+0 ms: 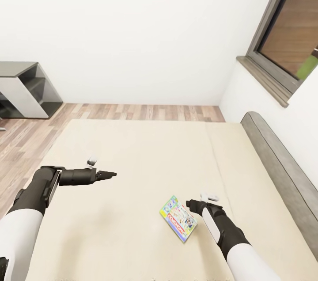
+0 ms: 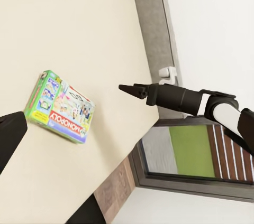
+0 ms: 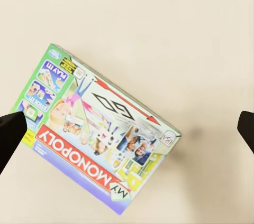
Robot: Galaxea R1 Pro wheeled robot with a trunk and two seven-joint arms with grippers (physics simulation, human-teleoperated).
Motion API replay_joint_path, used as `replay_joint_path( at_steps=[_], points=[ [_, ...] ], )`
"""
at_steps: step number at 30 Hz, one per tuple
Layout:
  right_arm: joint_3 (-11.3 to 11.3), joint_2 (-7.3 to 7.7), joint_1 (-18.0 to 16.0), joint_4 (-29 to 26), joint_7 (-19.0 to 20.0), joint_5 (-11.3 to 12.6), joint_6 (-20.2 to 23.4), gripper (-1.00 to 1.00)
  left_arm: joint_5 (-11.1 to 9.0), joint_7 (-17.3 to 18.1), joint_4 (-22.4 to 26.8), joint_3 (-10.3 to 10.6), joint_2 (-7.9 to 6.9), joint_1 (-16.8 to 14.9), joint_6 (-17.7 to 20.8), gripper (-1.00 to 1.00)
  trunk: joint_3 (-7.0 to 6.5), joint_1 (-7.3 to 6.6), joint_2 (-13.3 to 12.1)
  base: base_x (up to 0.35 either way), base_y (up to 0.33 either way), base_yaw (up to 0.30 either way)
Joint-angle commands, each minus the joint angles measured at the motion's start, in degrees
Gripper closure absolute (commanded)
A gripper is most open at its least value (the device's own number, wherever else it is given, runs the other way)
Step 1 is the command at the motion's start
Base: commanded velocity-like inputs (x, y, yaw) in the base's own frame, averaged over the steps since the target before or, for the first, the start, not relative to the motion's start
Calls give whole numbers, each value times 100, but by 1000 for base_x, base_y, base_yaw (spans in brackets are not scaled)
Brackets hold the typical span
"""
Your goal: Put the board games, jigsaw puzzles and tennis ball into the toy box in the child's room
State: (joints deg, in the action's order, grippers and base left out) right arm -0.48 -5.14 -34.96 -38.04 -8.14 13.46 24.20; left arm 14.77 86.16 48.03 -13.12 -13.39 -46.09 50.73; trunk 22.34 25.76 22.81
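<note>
We see the bed point(image 1: 132, 161), with its beige mattress and grey headboard point(image 1: 282, 161) at 3 o'clock. The Monopoly board game point(image 1: 179, 218) lies flat on the mattress at 6 o'clock. Our right gripper point(image 1: 191, 204) hovers just beside the game, fingers point(image 3: 10, 137) spread wide. Our left gripper point(image 1: 111, 175), at 8 o'clock, hangs over bare mattress, fingers spread wide.

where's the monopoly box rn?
The Monopoly board game lies flat on the beige bed, in the head view's lower centre-right, just beside the right gripper and well apart from the left gripper.
</note>
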Motion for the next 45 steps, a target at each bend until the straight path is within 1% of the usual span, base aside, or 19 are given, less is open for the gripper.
replay_joint_path(
  at_steps=[1,18,24,34,37,41,45],
  points=[
    [-4,-3,-2,-11,-39,60,23,-100,60,50,5,-15,3,-5,60,-100,19,3,11,0,0,0],
    [0,3,-34,14,-39,67,23,-100,48,61,4,-9,-3,-5,60,-100,177,3,11,0,0,0],
    [1,-26,-37,35,-45,62,23,-100,50,59,2,-11,1,-5,55,-100,232,3,11,0,0,0],
    [1,5,-37,63,-70,68,20,-100,52,76,1,-13,8,-5,46,-100,325,3,11,0,0,0],
    [-7,5,-37,71,-73,69,22,-100,52,60,4,-12,40,-5,49,-100,353,3,11,0,0,0],
    [-7,-51,-43,76,-74,62,19,-100,57,56,2,-10,121,-5,51,-100,390,3,11,0,0,0],
    [-5,-69,-52,77,-74,54,15,-100,60,57,3,-7,153,-5,54,-100,427,3,11,0,0,0]
  ],
)
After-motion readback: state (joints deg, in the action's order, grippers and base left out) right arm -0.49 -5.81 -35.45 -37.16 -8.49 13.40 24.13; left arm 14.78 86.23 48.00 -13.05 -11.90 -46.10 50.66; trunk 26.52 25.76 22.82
